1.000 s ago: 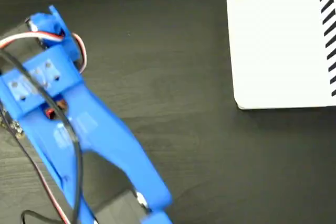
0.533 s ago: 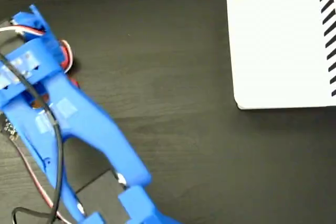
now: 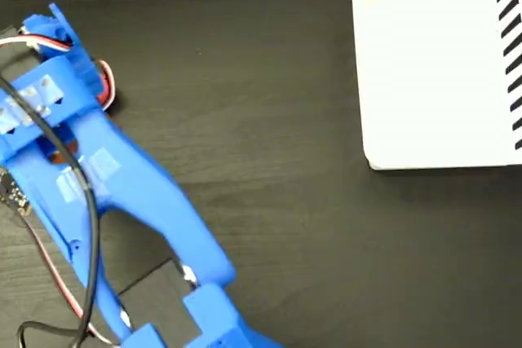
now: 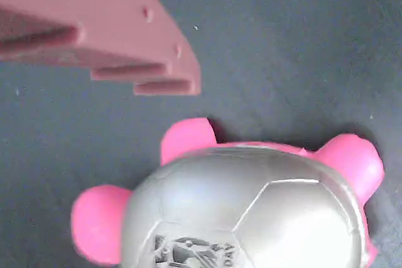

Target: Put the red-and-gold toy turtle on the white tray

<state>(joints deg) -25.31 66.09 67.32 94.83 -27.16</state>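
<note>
So the blue arm [image 3: 114, 193] has swung further toward the left edge of the fixed view over the last second and now sits right over the red-and-gold toy turtle [image 4: 251, 211], with just a sliver of red peeking out beside it. Wrist view shows one finger [image 4: 125, 36] above the shell with a gap, not touching; can't tell how wide the gripper is. The white tray [image 3: 432, 79] is well apart, far right. Grab still to come, I'd guess.
</note>
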